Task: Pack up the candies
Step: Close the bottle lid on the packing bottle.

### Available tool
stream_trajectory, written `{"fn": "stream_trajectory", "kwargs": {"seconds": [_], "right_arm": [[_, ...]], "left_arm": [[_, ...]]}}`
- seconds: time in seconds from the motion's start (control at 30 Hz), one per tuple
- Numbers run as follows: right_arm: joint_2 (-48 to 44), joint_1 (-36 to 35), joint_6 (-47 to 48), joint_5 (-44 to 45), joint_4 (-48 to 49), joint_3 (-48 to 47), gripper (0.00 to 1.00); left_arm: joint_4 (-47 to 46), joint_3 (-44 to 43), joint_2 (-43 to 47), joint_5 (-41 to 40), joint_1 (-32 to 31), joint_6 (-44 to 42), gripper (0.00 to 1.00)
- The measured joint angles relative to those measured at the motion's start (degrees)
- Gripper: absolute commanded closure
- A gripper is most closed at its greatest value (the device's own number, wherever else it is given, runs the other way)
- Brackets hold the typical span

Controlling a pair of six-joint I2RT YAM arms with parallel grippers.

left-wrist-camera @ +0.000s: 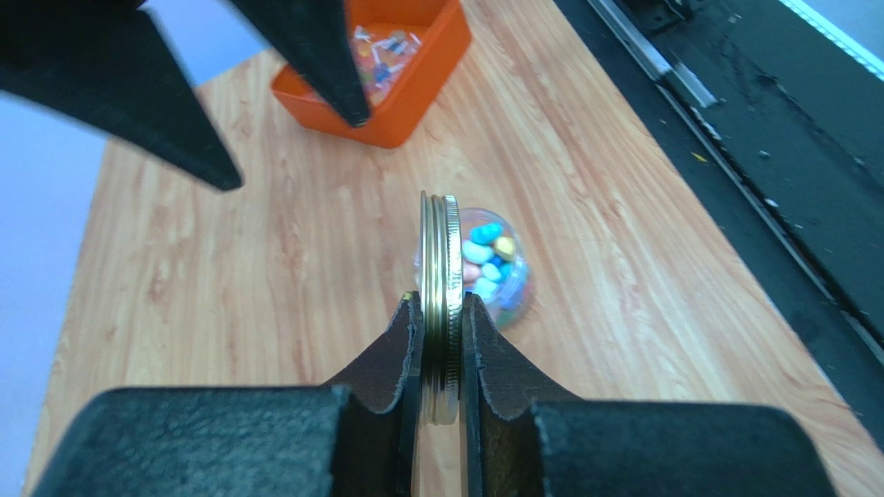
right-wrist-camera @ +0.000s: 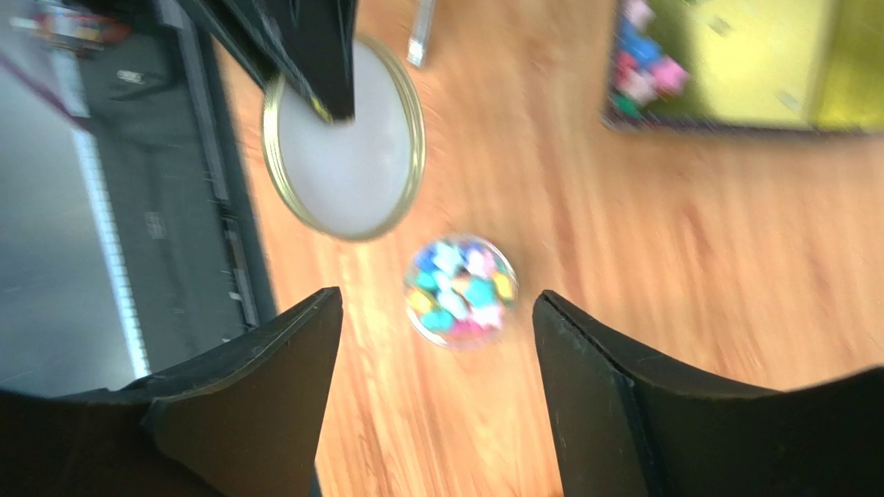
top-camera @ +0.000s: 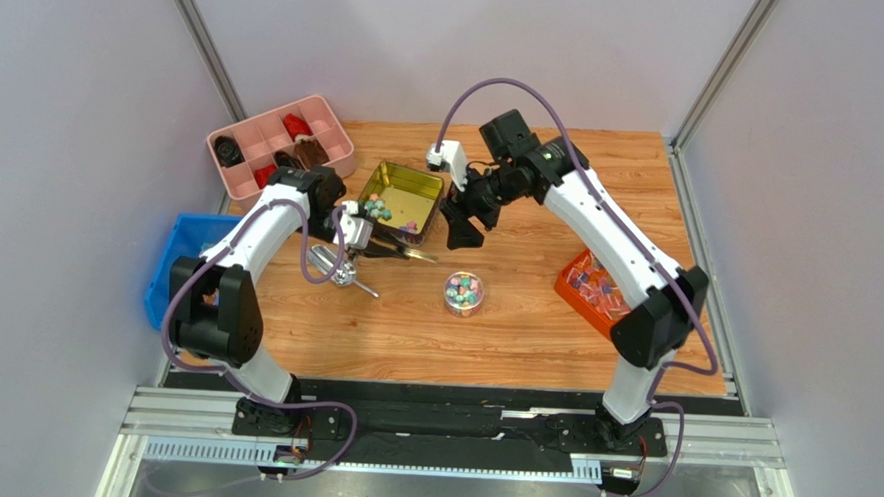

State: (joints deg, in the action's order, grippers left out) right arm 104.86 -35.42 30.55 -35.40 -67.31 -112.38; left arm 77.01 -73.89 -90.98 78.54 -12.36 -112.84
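The jar (top-camera: 464,293) stands alone on bare wood in the near middle of the table (top-camera: 520,351), with open room all around it. The orange bin (top-camera: 589,287) is well apart at the right edge, and the tin (top-camera: 399,197) is farther back and to the left. The scoop (top-camera: 343,269) lies to the left, also clear of the jar. The pink tray (top-camera: 279,144) sits at the far left corner, and the blue bin (top-camera: 175,267) hangs past the left edge.

Most of the candies (right-wrist-camera: 460,290) fill the jar to near its rim. A smaller cluster lies in one corner of the tin (blurred in the right wrist view). Each candy is too small to show a long axis. The jar is upright with its round mouth open and facing up.

The left gripper (left-wrist-camera: 442,311) is clamped on the lid (left-wrist-camera: 440,300), one finger on each face. It holds the gold disc on edge above the wood between the scoop and the jar. From the left wrist the lid shows edge-on, with the jar just behind it. From above it reads as a thin line running roughly across the table. Its pale inner face is turned toward the right wrist camera.

The right gripper (right-wrist-camera: 436,298) hangs above the table near the tin's right edge. Its jaws are wide apart and hold nothing. In its own view the jar lies below, between the two fingers and apart from both.
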Motion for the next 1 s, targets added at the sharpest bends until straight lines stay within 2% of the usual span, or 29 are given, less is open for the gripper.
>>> {"fn": "stream_trajectory", "kwargs": {"seconds": [0.2,0.43,0.6,0.77,0.9,1.0], "right_arm": [[-10.16,-1.33,-0.87,15.85,10.34,12.37,0.27],[-12.63,-3.04,-0.81,26.23,17.46,18.49,0.27],[-12.96,-4.11,-0.59,28.92,18.67,18.78,0.27],[-14.01,-4.26,0.07,28.44,18.08,18.60,0.27],[-15.08,-4.26,1.33,28.28,16.98,18.36,0.27],[-15.91,-4.28,2.40,28.85,16.76,18.34,0.27]], "left_arm": [[-0.13,-6.08,-5.20,2.49,-0.02,0.26,1.00],[-0.13,-11.91,-6.73,3.13,-0.70,5.31,1.00],[-0.13,-13.25,-3.80,3.26,-1.40,6.21,1.00],[-0.57,-15.85,2.93,2.36,-1.46,5.86,1.00],[-0.02,-16.59,10.36,-2.75,-3.15,11.56,1.00],[-4.68,-17.68,12.70,-6.78,-4.96,20.44,1.00]]}}
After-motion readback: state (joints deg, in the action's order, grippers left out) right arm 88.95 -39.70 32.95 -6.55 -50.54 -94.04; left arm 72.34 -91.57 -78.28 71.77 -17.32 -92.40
